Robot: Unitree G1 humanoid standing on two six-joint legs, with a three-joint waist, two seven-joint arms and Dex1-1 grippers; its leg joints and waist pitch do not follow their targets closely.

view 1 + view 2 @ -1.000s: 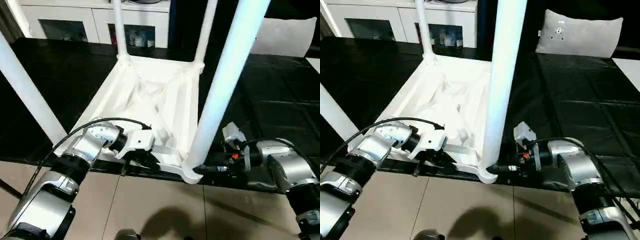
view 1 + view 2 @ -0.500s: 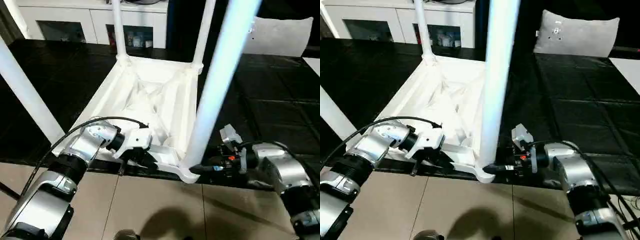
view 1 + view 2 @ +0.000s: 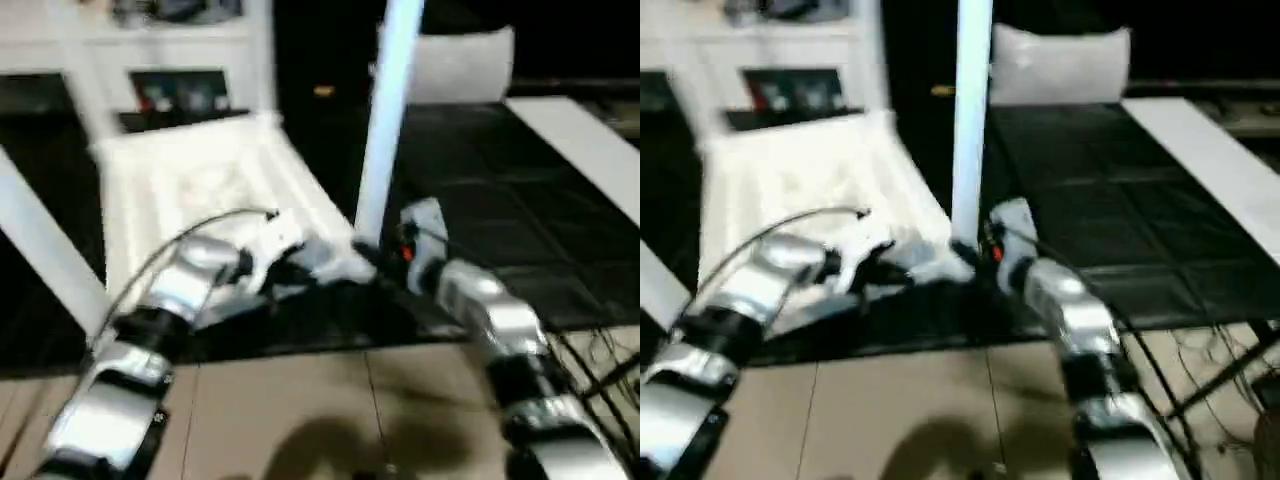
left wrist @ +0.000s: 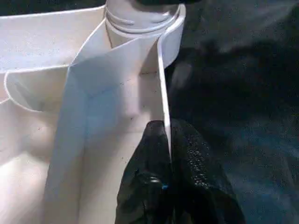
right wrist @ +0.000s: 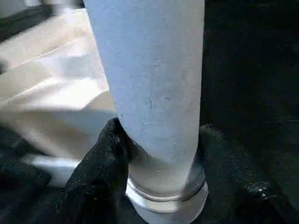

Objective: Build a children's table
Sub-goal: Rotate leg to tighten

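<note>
the all-white plastic children's table (image 3: 200, 180) lies upside down at the black bench's (image 3: 520, 220) near edge. the right gripper (image 5: 156, 154) clasps its near-corner leg (image 5: 149, 79); the left gripper (image 4: 169, 158) pinches its rim wall.

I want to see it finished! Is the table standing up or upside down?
Upside down. The table top lies ribbed side up on the black surface, and the leg points upward.

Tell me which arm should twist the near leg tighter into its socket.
Right, probably. The right pincer has its fingers on both sides of the leg near its base, while the left pincer is shut on the tabletop's rim.
</note>
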